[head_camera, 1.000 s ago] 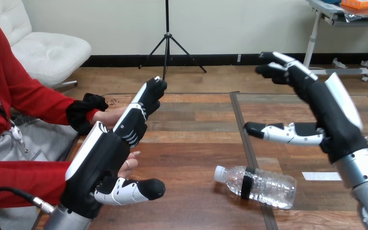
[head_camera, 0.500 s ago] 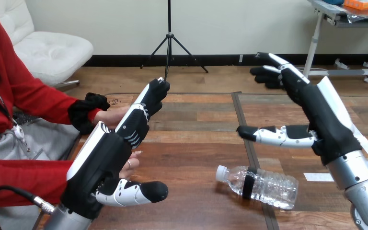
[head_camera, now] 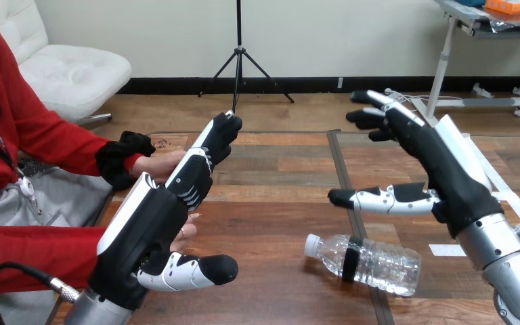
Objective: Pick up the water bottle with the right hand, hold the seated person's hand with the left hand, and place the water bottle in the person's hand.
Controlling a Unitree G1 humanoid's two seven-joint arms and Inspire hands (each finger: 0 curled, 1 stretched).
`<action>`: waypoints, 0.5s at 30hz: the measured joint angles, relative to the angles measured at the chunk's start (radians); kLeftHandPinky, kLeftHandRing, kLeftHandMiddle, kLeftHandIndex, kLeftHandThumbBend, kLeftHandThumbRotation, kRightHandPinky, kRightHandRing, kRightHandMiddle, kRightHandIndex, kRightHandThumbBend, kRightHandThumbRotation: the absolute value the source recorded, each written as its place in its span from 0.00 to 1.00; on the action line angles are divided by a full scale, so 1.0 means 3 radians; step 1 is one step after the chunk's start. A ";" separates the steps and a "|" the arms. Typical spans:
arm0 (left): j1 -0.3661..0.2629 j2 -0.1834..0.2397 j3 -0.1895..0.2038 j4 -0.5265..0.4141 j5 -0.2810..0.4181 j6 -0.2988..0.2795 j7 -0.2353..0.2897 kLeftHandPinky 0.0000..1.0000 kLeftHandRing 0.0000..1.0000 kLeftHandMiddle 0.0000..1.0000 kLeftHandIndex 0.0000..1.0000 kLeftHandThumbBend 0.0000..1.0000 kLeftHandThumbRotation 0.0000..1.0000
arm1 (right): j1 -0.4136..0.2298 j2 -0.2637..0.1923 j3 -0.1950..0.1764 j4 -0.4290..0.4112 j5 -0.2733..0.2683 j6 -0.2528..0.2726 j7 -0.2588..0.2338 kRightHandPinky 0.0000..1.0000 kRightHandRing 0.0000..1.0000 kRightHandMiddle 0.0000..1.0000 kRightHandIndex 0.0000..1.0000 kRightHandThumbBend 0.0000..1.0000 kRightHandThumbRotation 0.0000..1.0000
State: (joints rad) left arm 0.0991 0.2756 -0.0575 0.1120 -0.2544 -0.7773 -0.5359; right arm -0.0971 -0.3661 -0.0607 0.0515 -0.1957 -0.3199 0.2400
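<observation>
Fig.: reach step. The water bottle (head_camera: 379, 263) lies on its side nr the table (head_camera: 271, 203) front edge, right of centre. R hand (head_camera: 450, 179) hovers above it, fingers spread wide, empty. L hand (head_camera: 145, 233), fingers straight, lies alongside the person's hand (head_camera: 157, 162), not curled round it. Next, prob.: lower R hand, close round bottle.

The water bottle (head_camera: 372, 263) lies on its side on the table (head_camera: 277, 203), near the front edge and right of the middle, its cap end pointing left. The right hand (head_camera: 447, 172) hangs above and behind the bottle, apart from it, with its thumb over the table just behind the cap end. A strip of tape (head_camera: 455, 249) lies on the table to the bottle's right. At the table's left edge the left hand (head_camera: 156, 223) lies across the person's hand (head_camera: 154, 164), which reaches in from the left.
</observation>
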 measured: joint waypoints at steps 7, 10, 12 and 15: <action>0.0000 -0.0019 -0.0005 0.0000 0.0006 0.0001 0.0000 1.00 1.00 1.00 1.00 1.00 0.67 | -0.0043 -0.0078 0.0075 0.0210 -0.0077 -0.0002 0.0023 0.82 0.85 0.84 0.88 1.00 0.29; 0.0000 -0.0029 -0.0005 0.0000 0.0014 0.0001 0.0000 1.00 1.00 1.00 1.00 1.00 0.68 | -0.0088 -0.0114 0.0106 0.0375 -0.0152 -0.0018 0.0021 0.82 0.85 0.84 0.88 1.00 0.30; 0.0000 -0.0033 -0.0006 0.0000 0.0016 0.0001 -0.0001 1.00 1.00 1.00 1.00 1.00 0.68 | -0.0122 -0.0129 0.0125 0.0505 -0.0196 -0.0034 0.0010 0.82 0.85 0.84 0.88 1.00 0.31; 0.0000 -0.0055 -0.0007 0.0000 0.0027 0.0001 -0.0002 1.00 1.00 1.00 1.00 1.00 0.67 | -0.0223 -0.0165 0.0229 0.1135 -0.0323 -0.0066 -0.0020 0.82 0.86 0.85 0.89 1.00 0.33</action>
State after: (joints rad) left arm 0.0990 0.2591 -0.0596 0.1121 -0.2462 -0.7771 -0.5365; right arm -0.1641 -0.4155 0.0080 0.3919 -0.2927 -0.3397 0.2341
